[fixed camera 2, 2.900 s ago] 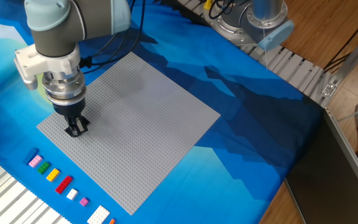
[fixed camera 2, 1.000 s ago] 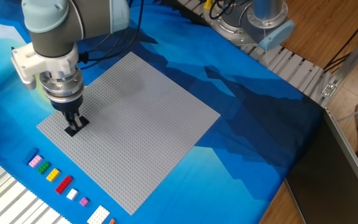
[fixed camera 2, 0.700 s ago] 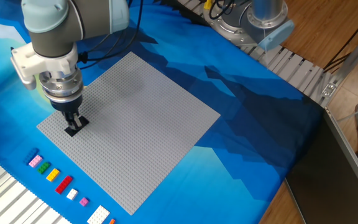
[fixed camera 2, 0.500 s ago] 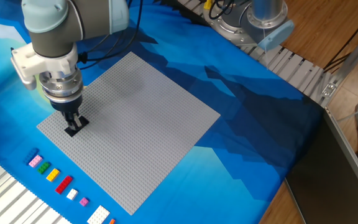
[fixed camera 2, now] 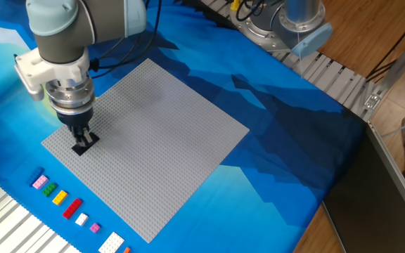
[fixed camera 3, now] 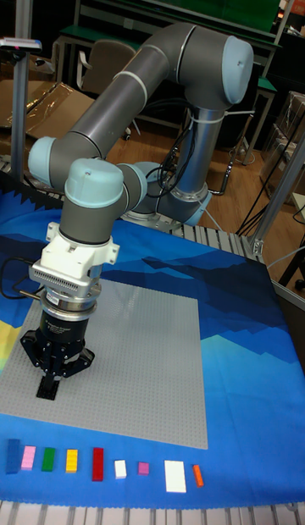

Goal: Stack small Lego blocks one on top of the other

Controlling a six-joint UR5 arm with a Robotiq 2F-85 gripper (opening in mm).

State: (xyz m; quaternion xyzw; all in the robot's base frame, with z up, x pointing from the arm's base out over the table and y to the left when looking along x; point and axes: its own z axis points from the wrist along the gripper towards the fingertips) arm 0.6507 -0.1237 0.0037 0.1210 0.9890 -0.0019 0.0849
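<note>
Your gripper (fixed camera 2: 83, 140) is down at the near-left corner of the grey baseplate (fixed camera 2: 160, 133), with the fingers (fixed camera 3: 49, 377) drawn together on the black block (fixed camera 2: 83, 146). That block sits flat on the plate, under the fingertips, and I judge it is being seated there as the foot of the stack: the studded plate would hold it fast while other bricks are pressed on top. Whether it is fully pushed home, you cannot tell from either view.

The rest of the small Lego blocks wait in a row on the blue bench (fixed camera 2: 280, 140), just off the near edge of the plate. From left to right in the tall view they run: a blue block (fixed camera 3: 13, 455), a pink block (fixed camera 3: 29, 458), a green block (fixed camera 3: 49, 460), a yellow block (fixed camera 3: 71, 461), a red block (fixed camera 3: 97, 463), a small white block (fixed camera 3: 120, 468), a purple block (fixed camera 3: 143, 468), a larger white block (fixed camera 3: 175, 476) and an orange block (fixed camera 3: 197, 475). The blue and pink ones almost touch; the others lie apart from one another, which leaves the fingers room to close on each one singly.

Nothing is stacked yet, so you are at the very start. Keep the wrist upright when you let go.
</note>
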